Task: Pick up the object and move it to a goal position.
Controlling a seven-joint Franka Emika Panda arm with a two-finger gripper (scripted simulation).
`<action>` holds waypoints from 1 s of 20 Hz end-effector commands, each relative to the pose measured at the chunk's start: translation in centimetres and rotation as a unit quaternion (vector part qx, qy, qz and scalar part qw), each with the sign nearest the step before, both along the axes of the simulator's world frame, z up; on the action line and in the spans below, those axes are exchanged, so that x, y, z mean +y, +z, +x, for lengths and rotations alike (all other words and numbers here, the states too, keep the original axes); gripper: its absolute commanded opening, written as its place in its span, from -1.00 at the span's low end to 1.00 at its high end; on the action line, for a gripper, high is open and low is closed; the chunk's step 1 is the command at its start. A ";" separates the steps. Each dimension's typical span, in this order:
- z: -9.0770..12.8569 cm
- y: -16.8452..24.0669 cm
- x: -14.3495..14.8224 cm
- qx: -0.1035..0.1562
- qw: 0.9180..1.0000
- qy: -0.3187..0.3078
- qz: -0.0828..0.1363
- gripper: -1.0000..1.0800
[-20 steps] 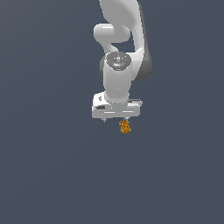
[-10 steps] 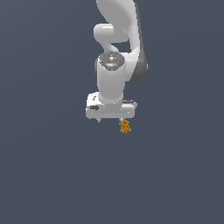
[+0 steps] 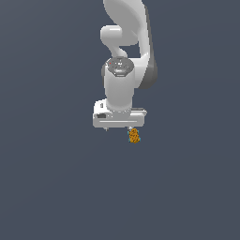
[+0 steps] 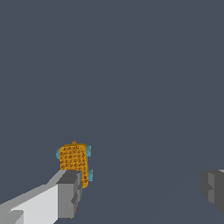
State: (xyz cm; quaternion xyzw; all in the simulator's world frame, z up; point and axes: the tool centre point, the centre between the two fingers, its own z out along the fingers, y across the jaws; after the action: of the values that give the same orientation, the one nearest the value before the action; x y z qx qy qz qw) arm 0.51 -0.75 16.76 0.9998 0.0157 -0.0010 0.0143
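The arm hung down over the plain grey worktop (image 3: 51, 187) with its gripper (image 4: 140, 192) pointed at the surface, a posture that suited a top-down grab of something small and flat. The block (image 3: 134, 136) lay on the worktop just past the lower edge of the gripper body in the exterior view, toward that view's right end of the gripper, rather than centred beneath it. That offset mattered: judged from these views, the gripper was not yet lined up to close around the block.

In the wrist view the two fingers stood wide apart, one finger (image 4: 70, 194) near the block and the other (image 4: 214, 190) far off on the opposite side, with bare worktop filling the whole gap between them. The block (image 4: 75, 162), orange with dark speckles and teal showing at its edges, sat just beyond the tip of the near finger, partly overlapped by it in that picture; whether the finger actually touched it could not be told. It was not between the fingers. So the gripper was spread close to its full width and had hold of nothing.

No goal marker showed in either view. The likely need was a sideways shift to bring the block midway between the fingers before any squeeze; closing from this position would probably have nudged the block rather than caught it.
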 end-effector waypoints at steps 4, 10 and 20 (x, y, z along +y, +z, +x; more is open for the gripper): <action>-1.1 -1.8 1.4 0.000 1.000 0.006 0.002 0.92; -3.4 -5.0 4.0 0.000 1.000 0.018 0.006 0.92; -7.9 -9.4 7.6 0.000 0.999 0.036 0.013 0.92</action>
State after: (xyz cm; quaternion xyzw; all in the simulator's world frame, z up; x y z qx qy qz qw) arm -6.83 6.45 7.80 0.9987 0.0503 -0.0006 0.0022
